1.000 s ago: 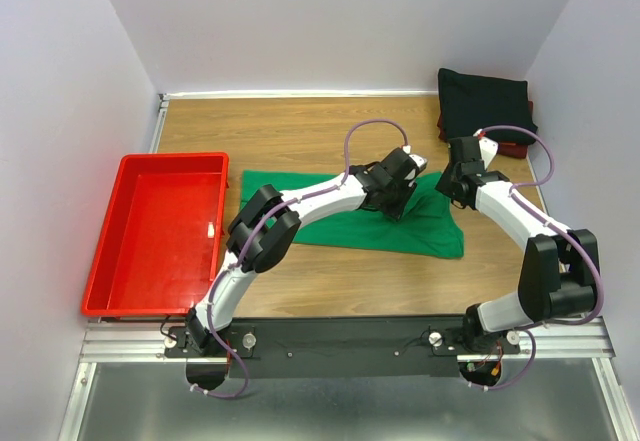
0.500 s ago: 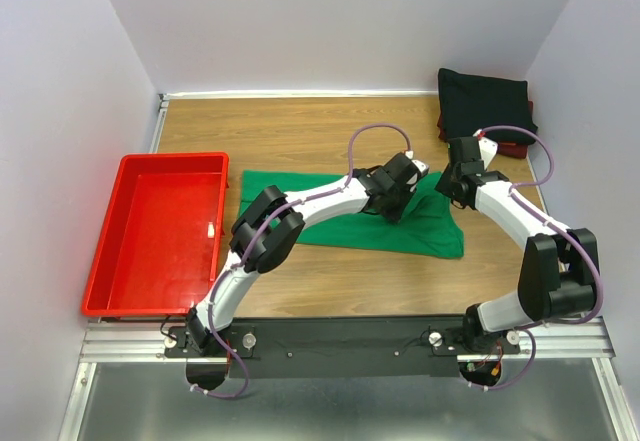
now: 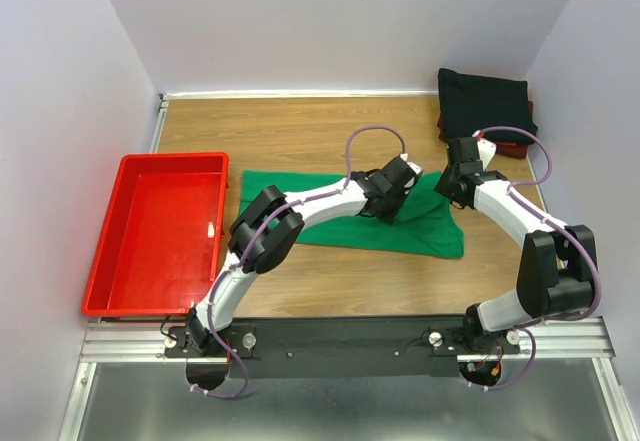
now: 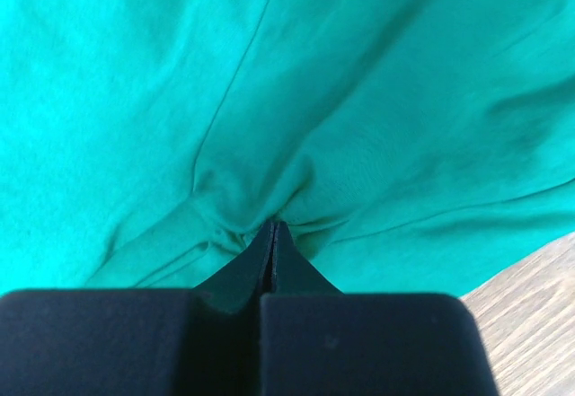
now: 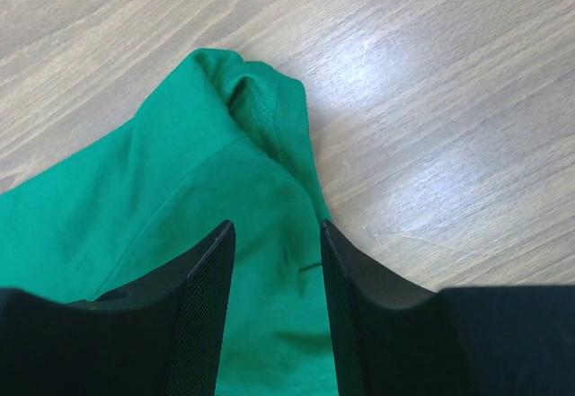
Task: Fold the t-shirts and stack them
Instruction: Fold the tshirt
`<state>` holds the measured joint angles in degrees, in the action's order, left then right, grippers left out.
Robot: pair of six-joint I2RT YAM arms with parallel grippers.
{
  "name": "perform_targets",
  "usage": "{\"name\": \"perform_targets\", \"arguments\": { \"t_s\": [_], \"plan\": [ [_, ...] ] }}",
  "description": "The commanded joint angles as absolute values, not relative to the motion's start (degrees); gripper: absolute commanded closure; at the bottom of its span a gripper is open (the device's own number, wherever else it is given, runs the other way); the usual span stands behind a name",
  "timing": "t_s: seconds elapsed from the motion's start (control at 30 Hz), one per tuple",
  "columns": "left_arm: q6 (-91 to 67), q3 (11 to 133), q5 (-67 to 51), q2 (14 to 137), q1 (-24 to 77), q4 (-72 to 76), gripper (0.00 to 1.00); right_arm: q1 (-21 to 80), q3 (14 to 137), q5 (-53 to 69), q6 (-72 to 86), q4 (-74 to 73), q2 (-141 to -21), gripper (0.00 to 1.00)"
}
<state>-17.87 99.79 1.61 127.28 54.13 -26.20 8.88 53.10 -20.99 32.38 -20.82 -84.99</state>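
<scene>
Pinching a pucker of the green t-shirt (image 3: 430, 231) on the tabletop (image 3: 300, 131), the left end effector (image 4: 274, 234) is pressed together. The right end effector (image 5: 274, 230), at its 3 o'clock, hovers spread and empty. Lifting one-sided risks slipping or a skewed fold.

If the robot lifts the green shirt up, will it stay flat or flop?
Probably flop: the green t-shirt puckers where the left end effector pinches it, so it's soft. Its curled corner suggests it would drape. Likely light: thin cloth.
</scene>
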Motion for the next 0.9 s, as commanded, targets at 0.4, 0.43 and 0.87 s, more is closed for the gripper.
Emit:
{"name": "perform_targets", "arguments": {
  "t_s": [0.4, 0.43, 0.87],
  "plan": [
    [-18.2, 97.2, 4.9, 121.8, 54.3, -26.9, 1.0, 8.5, 49.7, -16.1, 33.6, -20.7, -81.7, 0.52],
    [-18.1, 97.2, 4.5, 121.8, 54.3, -27.0, 1.0, 8.5, 48.8, -15.8, 33.6, -20.7, -81.2, 0.52],
    [-18.4, 94.2, 3.3, 119.1, 54.0, -26.6, 0.91, 8.6, 45.1, -11.6, 33.0, -20.7, -77.3, 0.53]
  ]
}}
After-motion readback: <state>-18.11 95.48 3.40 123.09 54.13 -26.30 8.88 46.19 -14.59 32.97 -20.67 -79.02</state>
